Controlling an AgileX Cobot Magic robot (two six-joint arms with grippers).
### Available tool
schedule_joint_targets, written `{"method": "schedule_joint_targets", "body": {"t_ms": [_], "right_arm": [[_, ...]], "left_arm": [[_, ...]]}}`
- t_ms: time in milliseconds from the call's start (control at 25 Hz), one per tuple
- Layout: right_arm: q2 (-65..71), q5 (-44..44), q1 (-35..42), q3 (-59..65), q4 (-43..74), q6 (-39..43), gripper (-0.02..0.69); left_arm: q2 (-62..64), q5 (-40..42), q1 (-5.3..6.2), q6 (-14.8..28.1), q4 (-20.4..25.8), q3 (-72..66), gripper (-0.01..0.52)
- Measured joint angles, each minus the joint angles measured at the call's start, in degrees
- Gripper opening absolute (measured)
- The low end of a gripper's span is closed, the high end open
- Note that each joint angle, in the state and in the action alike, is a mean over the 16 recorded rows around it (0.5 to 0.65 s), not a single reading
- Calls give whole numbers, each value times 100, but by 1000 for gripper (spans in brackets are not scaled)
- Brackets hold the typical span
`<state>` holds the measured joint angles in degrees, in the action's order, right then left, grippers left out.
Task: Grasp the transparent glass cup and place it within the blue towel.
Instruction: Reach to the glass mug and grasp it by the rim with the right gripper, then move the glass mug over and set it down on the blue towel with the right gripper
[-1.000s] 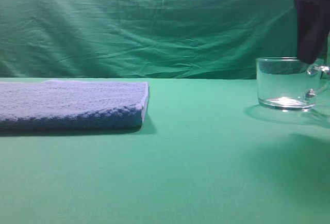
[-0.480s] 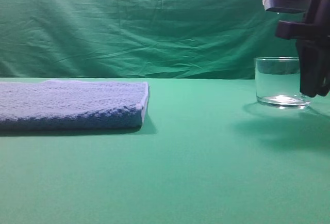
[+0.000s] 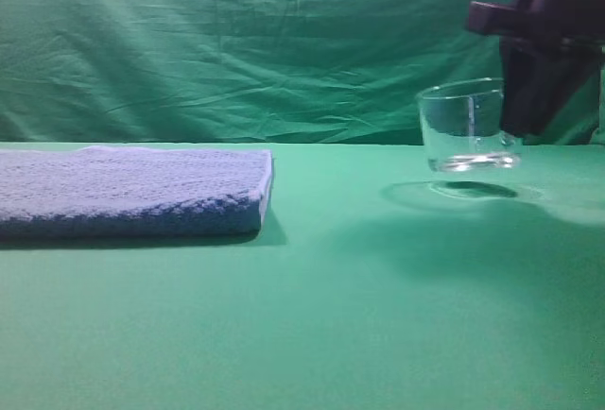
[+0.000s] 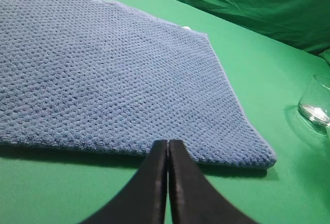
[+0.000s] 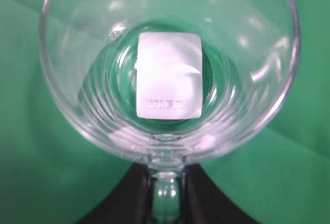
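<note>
The transparent glass cup (image 3: 470, 125) hangs a little above the green table at the right, tilted slightly, its shadow below it. My right gripper (image 3: 527, 108) is shut on its handle from the right. In the right wrist view the cup (image 5: 103, 79) fills the frame, a white label on its base, and the gripper (image 5: 166, 193) has its dark fingers clamped on the clear handle. The blue towel (image 3: 132, 188) lies flat at the left. In the left wrist view my left gripper (image 4: 168, 146) is shut and empty at the near edge of the towel (image 4: 103, 74); the cup (image 4: 317, 102) shows at far right.
A green cloth covers the table (image 3: 312, 316) and hangs as a wrinkled backdrop (image 3: 236, 42) behind. Open green surface lies between the towel's right edge and the cup.
My right gripper has closed on the cup's handle, lifted the cup off the table and carried it left. The towel and left gripper have not moved.
</note>
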<state>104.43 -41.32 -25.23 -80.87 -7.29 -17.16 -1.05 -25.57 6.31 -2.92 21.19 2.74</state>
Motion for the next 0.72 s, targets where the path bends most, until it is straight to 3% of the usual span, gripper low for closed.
{"method": "schedule_joint_targets", "body": {"t_ms": [720], "right_arm": [[2438,339,-2118,-2833,-234,-10,103]], "left_arm": [[0,0,0,0,0,0,0]]}}
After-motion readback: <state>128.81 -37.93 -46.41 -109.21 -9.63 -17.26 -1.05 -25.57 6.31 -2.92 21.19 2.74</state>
